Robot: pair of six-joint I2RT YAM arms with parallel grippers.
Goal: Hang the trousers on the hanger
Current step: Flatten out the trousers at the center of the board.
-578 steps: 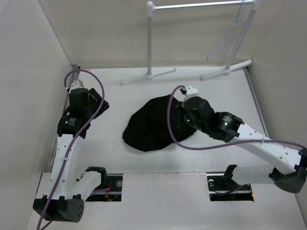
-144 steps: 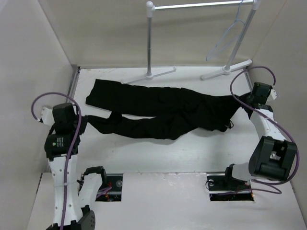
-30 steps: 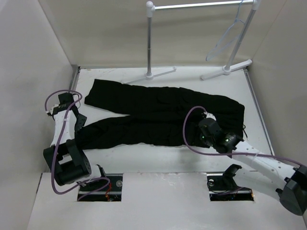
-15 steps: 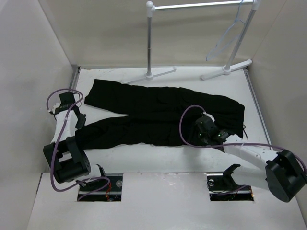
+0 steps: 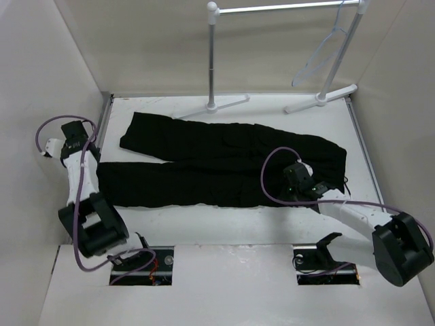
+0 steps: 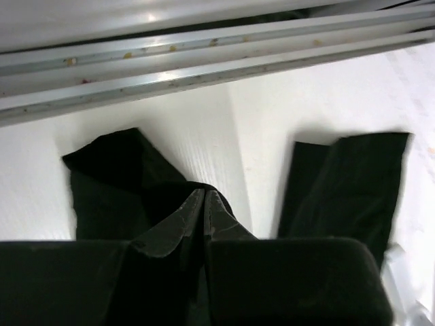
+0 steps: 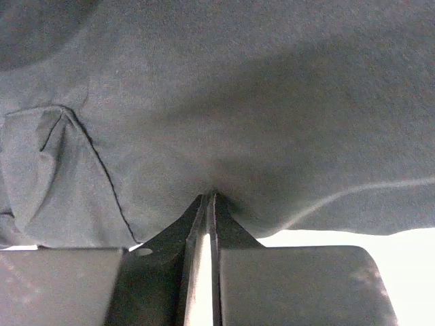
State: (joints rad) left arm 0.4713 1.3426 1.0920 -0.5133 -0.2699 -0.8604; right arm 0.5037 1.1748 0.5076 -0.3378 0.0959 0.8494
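Observation:
The black trousers [image 5: 224, 159] lie spread flat across the table, legs to the left and waist to the right. My left gripper [image 5: 94, 168] is at the table's left edge, shut on the cuff of the near leg; in the left wrist view the jaws [image 6: 204, 193] pinch a fold of black cloth. My right gripper [image 5: 291, 182] rests low on the near side of the seat, jaws [image 7: 211, 197] shut on a small ridge of trousers [image 7: 224, 102]. The pale hanger [image 5: 319, 54] hangs from the rack rail at the back right, away from both grippers.
The white rack [image 5: 213, 54] stands at the back with its T-shaped feet [image 5: 209, 107] on the table. An aluminium rail [image 6: 204, 58] runs along the left table edge just beyond the left gripper. The far leg's cuff [image 6: 346, 183] lies nearby. Walls close both sides.
Both grippers have closed on the cloth. The left gripper has pulled the near leg's cuff leftward, straightening that leg. The right gripper has stayed near the seat.

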